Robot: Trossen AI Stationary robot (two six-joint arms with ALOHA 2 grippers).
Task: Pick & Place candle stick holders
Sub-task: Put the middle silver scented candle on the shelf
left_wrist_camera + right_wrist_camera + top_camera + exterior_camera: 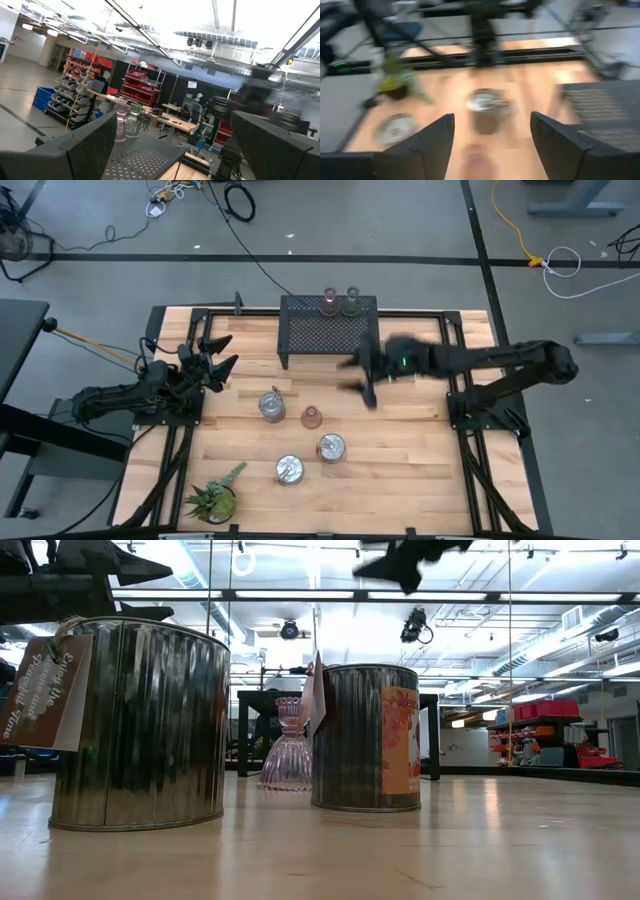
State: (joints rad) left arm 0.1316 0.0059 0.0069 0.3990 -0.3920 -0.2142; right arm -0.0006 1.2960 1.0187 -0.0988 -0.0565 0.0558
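Here, right gripper (358,376) spread wide, empty, apparently beside rack (328,330) edge; left gripper (215,358) open.

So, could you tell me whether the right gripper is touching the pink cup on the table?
Apart. The high view shows the right gripper with bare wood between it and the pink cup.

The right gripper (492,132) is seen with its two dark fingers (427,145) spread wide apart and nothing held between them. Beyond them, on the light wooden table (530,80), a round silvery metal holder (486,107) is seen between a spiky green potted plant (395,80) and a black mesh metal rack (607,107). A second round silvery holder (395,129) is seen near the plant.
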